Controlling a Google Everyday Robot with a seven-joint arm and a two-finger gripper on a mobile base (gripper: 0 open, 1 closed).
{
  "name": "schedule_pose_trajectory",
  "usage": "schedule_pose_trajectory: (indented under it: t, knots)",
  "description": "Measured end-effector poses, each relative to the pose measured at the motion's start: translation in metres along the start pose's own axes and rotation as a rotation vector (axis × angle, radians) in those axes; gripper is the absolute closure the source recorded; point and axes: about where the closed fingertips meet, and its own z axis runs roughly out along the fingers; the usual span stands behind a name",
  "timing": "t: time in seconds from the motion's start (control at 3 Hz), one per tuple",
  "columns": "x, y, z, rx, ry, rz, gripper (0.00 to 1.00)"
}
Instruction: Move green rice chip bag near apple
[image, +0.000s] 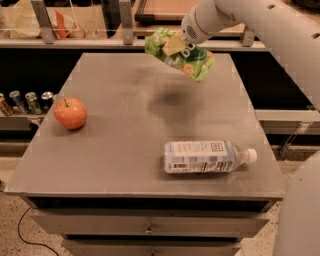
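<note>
The green rice chip bag (183, 56) hangs in the air over the far middle of the grey table (125, 150), tilted down to the right. My gripper (176, 45) is shut on the bag's upper left part, with the white arm reaching in from the upper right. The bag's shadow falls on the table below it. The red-orange apple (70, 113) sits upright near the table's left edge, well to the lower left of the bag.
A clear water bottle (206, 156) with a white label lies on its side at the front right of the table. Several cans (27, 101) stand on a low shelf to the left. A rail with posts (125, 22) runs behind the table.
</note>
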Motion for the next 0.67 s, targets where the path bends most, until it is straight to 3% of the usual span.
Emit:
schedule_pose_trajectory:
  t: [0.67]
  knots:
    - [-0.019,0.124,0.012,-0.198,-0.003,-0.226,1.00]
